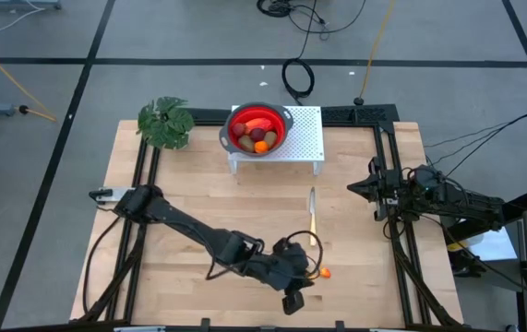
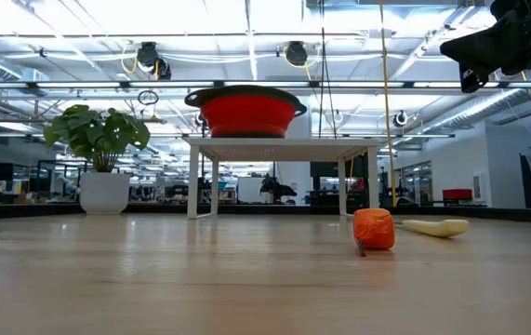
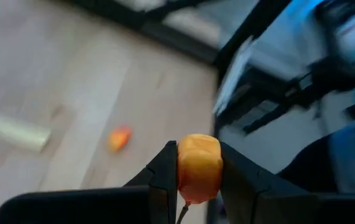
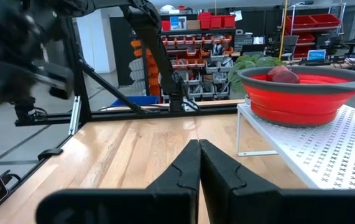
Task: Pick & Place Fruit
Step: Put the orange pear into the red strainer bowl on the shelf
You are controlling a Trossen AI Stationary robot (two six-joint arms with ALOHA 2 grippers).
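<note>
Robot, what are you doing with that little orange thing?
The left gripper is shut on a small orange fruit, near the table's front edge. Another orange fruit lies on the table close by, beside a knife. A red bowl on a white stand already holds some fruit. The right gripper waits shut at the right side.
</note>
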